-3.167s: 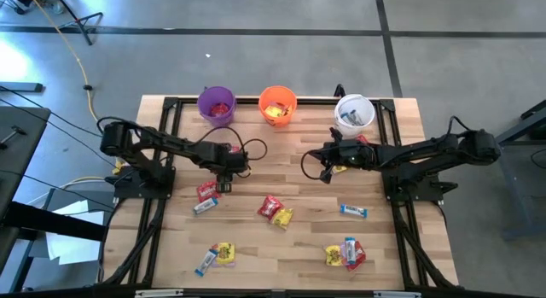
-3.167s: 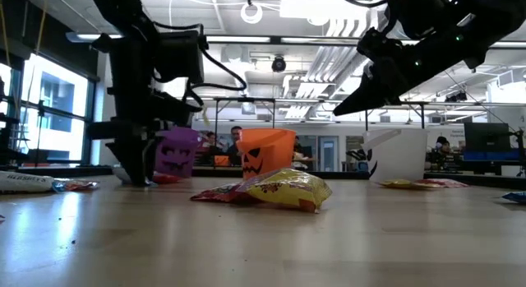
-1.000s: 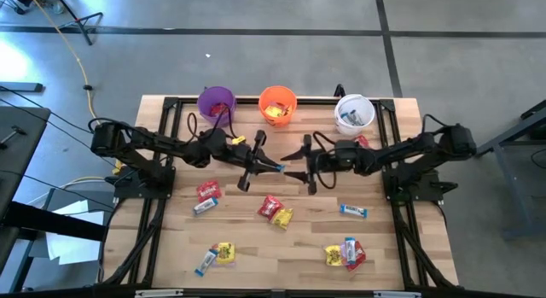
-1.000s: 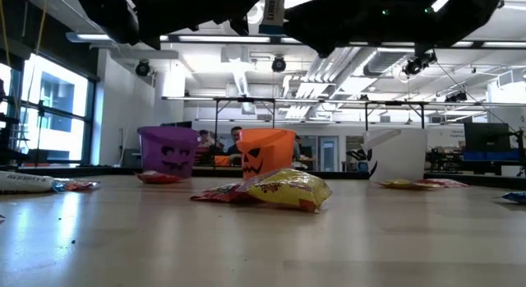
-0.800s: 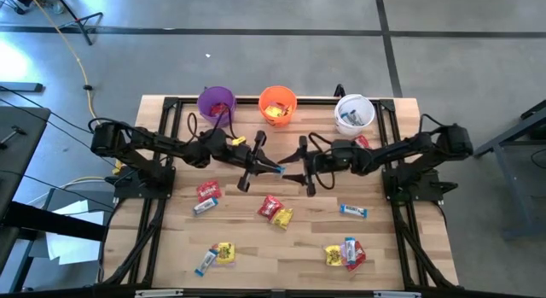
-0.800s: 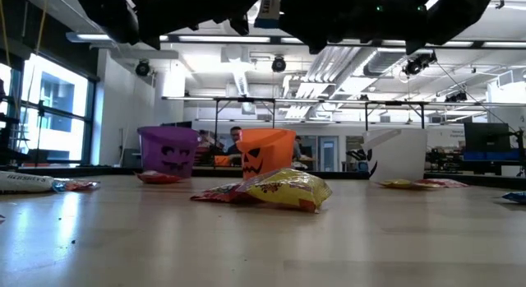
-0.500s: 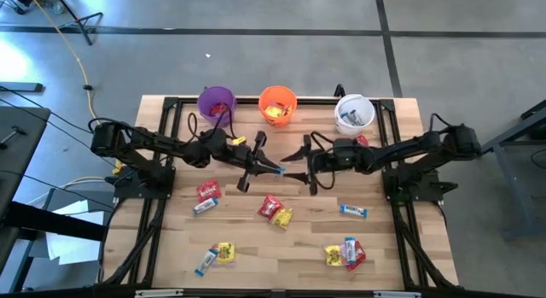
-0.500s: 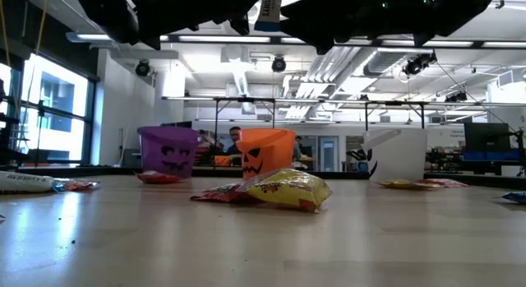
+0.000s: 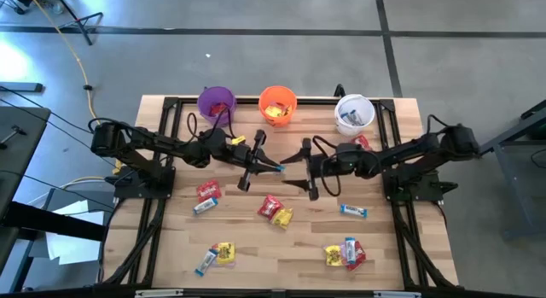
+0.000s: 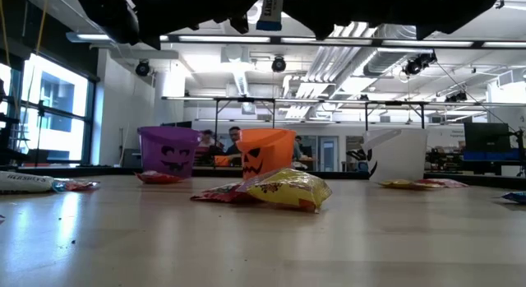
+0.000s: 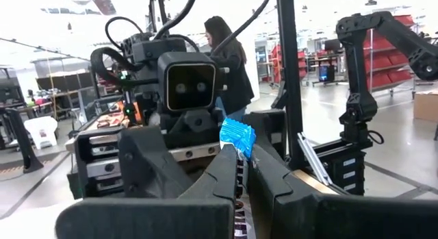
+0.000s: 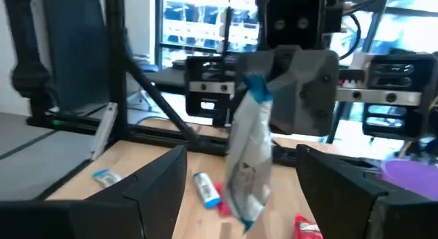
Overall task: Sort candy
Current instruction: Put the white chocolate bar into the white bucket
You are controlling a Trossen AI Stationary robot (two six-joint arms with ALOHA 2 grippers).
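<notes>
My left gripper [image 9: 271, 167] is above the table's middle, shut on a slim blue-and-white candy bar [image 11: 237, 137], which also shows in the right wrist view [image 12: 248, 157] and at the top of the low view [image 10: 269, 11]. My right gripper [image 9: 300, 167] faces it from the table's right, wide open. Its fingers [image 12: 147, 181] stand on either side of the bar's free end without touching it. More candy lies flat on the table: a red and a yellow packet [image 9: 275, 211] near the middle, others left [image 9: 206, 195] and near right [image 9: 345, 254]. My left gripper pinches the bar between its two fingers [image 11: 274, 177]; the bar's blue end [image 11: 239, 135] sticks out past the fingertips. The fingers lie level and point toward the table's right. The bar is lifted clear of the table.
A purple bucket [image 9: 217, 103], an orange bucket [image 9: 277, 104] and a white bucket [image 9: 354, 113] stand along the far edge, each with candy inside. A blue bar [image 9: 353, 211] lies right of the middle, a yellow packet and a bar [image 9: 217, 255] near left. A person shows in the room behind.
My right gripper has drifted a little toward the table's near edge and has opened around the bar's end. My left gripper keeps the bar where it was.
</notes>
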